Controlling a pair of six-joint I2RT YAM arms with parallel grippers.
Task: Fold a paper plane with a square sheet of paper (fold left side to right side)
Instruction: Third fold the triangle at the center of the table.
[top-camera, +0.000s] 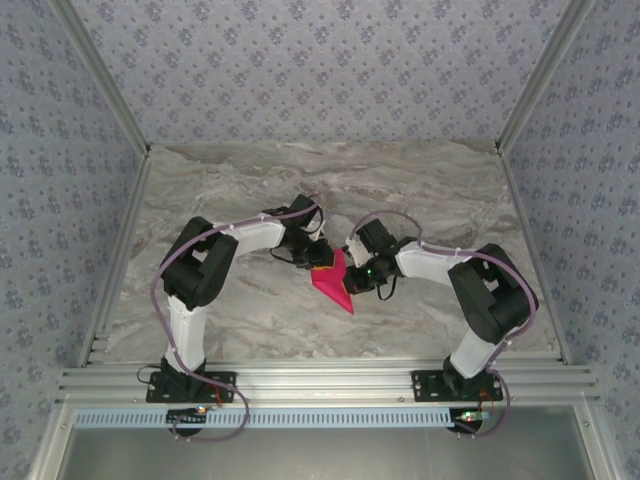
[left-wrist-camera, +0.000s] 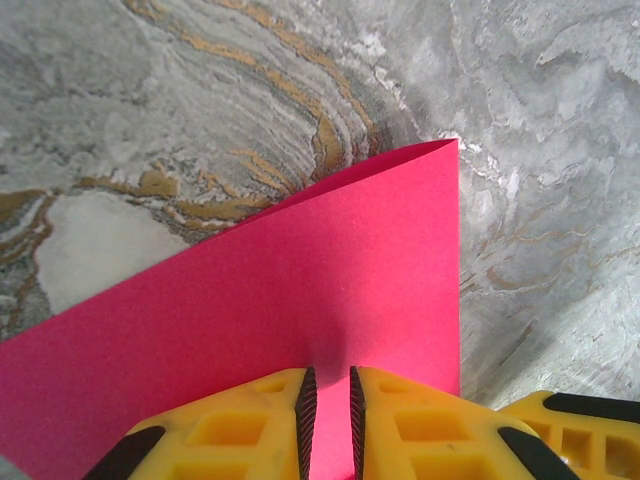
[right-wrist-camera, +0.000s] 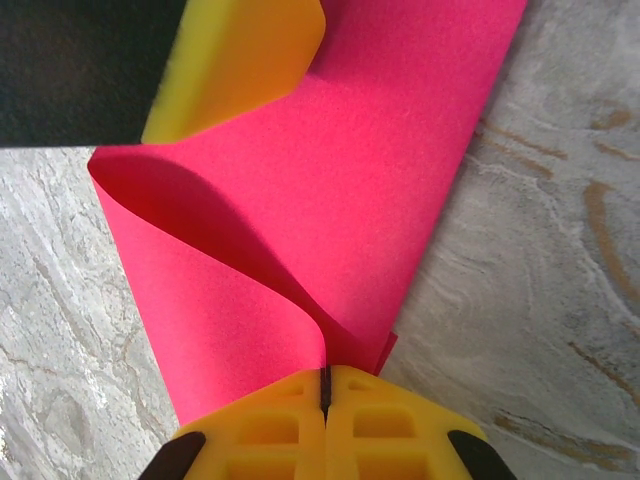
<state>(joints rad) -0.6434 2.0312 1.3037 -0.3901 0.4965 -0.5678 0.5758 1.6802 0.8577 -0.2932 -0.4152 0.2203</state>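
The right arm's jaws are sitting at 6 o'clock in the right wrist view, clenched tight on a lower edge of the sheet of paper (right-wrist-camera: 330, 200), with no gap showing between the yellow pads. From that pinch the pink sheet is rising toward 12 o'clock and curling over at 10 o'clock, where its pink reverse face (right-wrist-camera: 235, 60) is turning up.

In the left wrist view the left arm's jaws are sitting at 6 o'clock, nearly closed, with a thin strip of the sheet of paper (left-wrist-camera: 300, 300) running between the pads. I am judging this not to be a grasp on the paper yet. The sheet is fanning out from there to a sharp corner at 1 o'clock.

From above, the sheet of paper (top-camera: 333, 282) is hanging between the two wrists at the middle of the counter (top-camera: 400, 190), with its point aiming at 5 o'clock.

The paper is looking very light, thin and floppy. It is bowing under its own weight instead of lying flat, so it is likely to crease wherever it is pressed and to tear or slip if the arms are pulling against each other. Edges and corners are looking like the best holds, since a pinch there is leaving the middle free for the fold line.
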